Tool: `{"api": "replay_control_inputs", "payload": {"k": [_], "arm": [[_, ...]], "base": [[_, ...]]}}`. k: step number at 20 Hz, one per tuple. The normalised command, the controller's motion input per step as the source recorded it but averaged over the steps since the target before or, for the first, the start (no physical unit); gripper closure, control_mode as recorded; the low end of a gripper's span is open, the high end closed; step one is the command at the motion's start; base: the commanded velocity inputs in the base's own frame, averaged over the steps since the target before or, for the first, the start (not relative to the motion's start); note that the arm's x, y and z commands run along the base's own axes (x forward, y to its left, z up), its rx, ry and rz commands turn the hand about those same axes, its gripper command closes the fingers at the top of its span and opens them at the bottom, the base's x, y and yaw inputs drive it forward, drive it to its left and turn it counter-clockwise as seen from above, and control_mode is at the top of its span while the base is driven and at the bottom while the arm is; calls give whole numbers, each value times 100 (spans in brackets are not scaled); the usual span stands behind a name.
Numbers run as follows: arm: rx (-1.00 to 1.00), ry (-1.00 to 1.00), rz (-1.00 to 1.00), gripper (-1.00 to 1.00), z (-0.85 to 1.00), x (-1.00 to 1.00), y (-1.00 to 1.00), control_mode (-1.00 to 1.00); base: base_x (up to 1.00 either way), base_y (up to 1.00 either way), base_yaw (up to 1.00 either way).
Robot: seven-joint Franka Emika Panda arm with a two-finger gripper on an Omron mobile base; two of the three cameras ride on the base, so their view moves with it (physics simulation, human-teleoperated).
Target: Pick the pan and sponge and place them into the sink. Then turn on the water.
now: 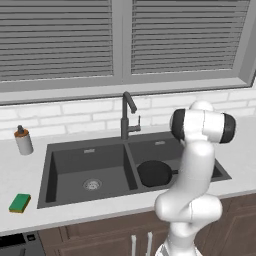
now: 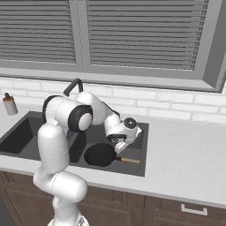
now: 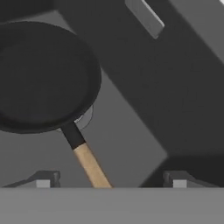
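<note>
Claw (image 3: 112, 181) is hanging released, fingers spread wide w/ nothing between them, just above the pan (image 3: 41, 76) handle. Pan is lying flat right under the claw in the right basin of the sink (image 1: 60, 155), partly covering the drain, wooden handle pointing back toward the claw. Sponge (image 1: 20, 203) is sitting well away from the claw, on the counter (image 1: 20, 175) past the sink's far left edge. Faucet (image 1: 127, 115) is standing behind the claw, btw. the basins.
</note>
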Motion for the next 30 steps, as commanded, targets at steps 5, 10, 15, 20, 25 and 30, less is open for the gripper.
{"api": "replay_control_inputs", "payload": {"k": [5, 10, 15, 20, 25, 30], "arm": [[-8, -1, 7, -100, 88, -50, 21, -100], [-8, -5, 11, -100, 100, -90, 21, -100], [-1, 1, 15, -100, 100, -25, 3, -100], [0, 9, 19, -100, 100, 0, 0, -100], [-12, 13, 27, -100, 100, -13, 11, -100], [-28, 1, 46, -100, 73, -55, 41, -100]], "base": [[0, 0, 0], [0, 0, 0], [0, 0, 0], [0, 0, 0], [0, 0, 0], [0, 0, 0]]}}
